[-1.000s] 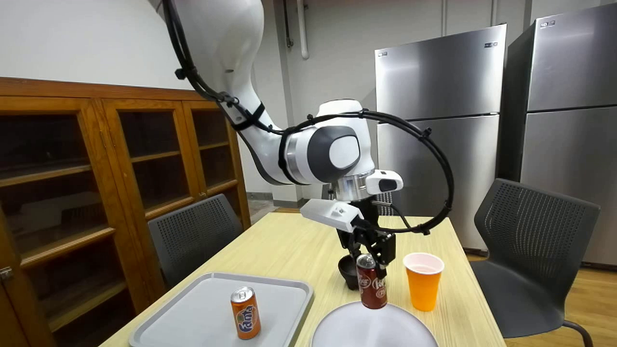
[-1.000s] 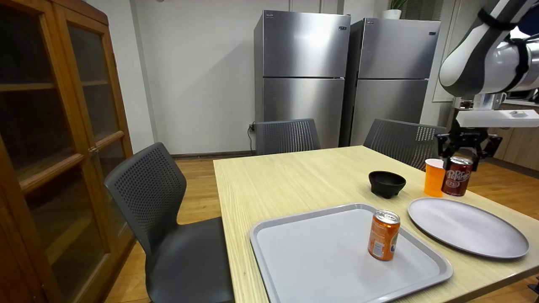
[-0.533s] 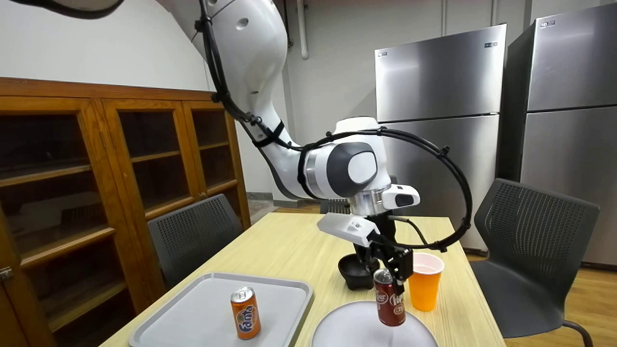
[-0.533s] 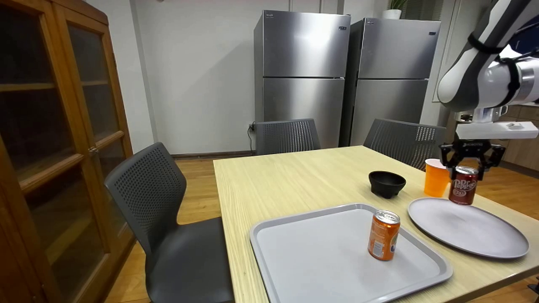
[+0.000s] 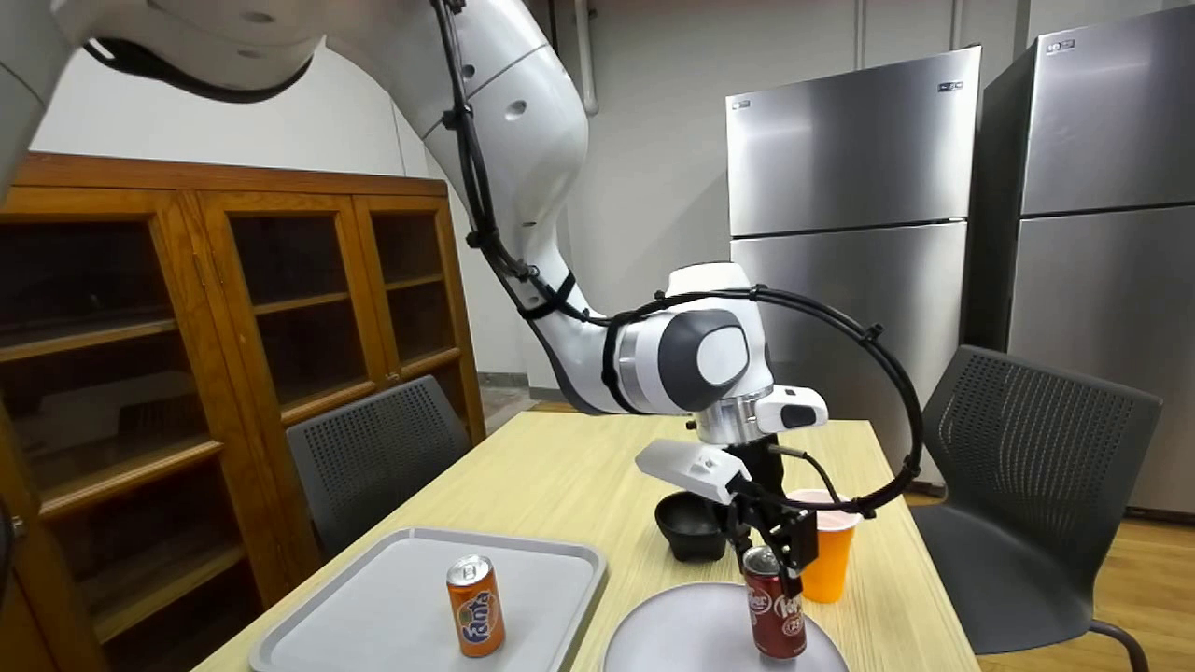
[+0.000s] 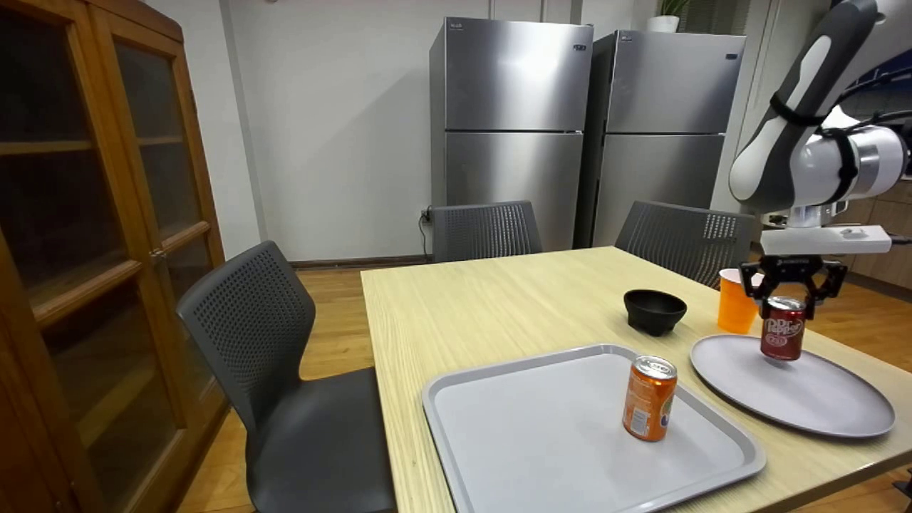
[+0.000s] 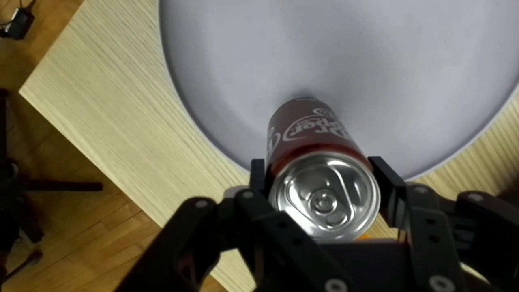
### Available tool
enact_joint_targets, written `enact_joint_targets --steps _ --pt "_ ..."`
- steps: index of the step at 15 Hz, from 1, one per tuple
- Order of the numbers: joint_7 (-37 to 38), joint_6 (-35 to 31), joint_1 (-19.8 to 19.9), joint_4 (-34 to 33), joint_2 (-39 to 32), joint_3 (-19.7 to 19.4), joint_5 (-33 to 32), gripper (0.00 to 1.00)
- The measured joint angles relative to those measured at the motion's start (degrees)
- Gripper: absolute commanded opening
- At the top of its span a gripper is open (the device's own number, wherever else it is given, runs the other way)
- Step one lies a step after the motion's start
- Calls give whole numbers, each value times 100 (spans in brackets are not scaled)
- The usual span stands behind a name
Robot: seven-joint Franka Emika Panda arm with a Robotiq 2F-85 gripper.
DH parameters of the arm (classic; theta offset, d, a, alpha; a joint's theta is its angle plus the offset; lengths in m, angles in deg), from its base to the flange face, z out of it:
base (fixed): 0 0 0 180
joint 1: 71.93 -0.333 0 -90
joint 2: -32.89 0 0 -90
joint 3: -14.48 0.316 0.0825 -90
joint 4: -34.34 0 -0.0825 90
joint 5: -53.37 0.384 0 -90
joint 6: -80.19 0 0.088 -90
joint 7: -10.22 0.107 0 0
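Dr Pepper can (image 7: 322,170): held upright, or nearly so, in the gripper (image 6: 787,309); its silver lid is set between the two fingers (image 7: 258,172), and most of its labelled body is left below their tips.
Grip: the jaws are narrowed onto the can, which is flanked on both sides near its top; in the wrist view the lid is turned toward the camera and the base is pointed away, toward the plate (image 6: 805,399).
Under the can: the plate's pale grey surface, off its centre toward the orange cup (image 6: 734,306); a small shadow is cast there, and whether the base is touching the plate cannot be told.
Orange cup: stood on the table (image 6: 499,306), just beside the can and gripper; it is partly hidden by the gripper in both exterior views.
Black bowl (image 6: 654,313): set on the table near the cup, apart from the plate.
Tray (image 6: 541,434): laid flat just beside the plate, well apart from the gripper.
Fanta can (image 5: 476,607): stood upright on the tray, toward the side nearest the plate.
Arm (image 5: 532,159): extended in from above, its wrist held over the gripped can.
Around the table: dark chairs (image 6: 246,320) are placed along its sides.
Behind: steel refrigerators (image 6: 516,78) and a wooden cabinet (image 5: 224,355) with glazed doors are seen against the walls.
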Motion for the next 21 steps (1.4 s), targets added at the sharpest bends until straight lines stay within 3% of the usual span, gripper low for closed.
enact_joint_targets --steps 14,15,18,21 --pt "210 122 0 -399 -371 -14 0 38" --pt "227 131 0 -404 -372 -14 0 87" --pt "258 149 0 -411 -372 -18 0 99" --pt "262 150 -2 -433 -342 -35 0 100"
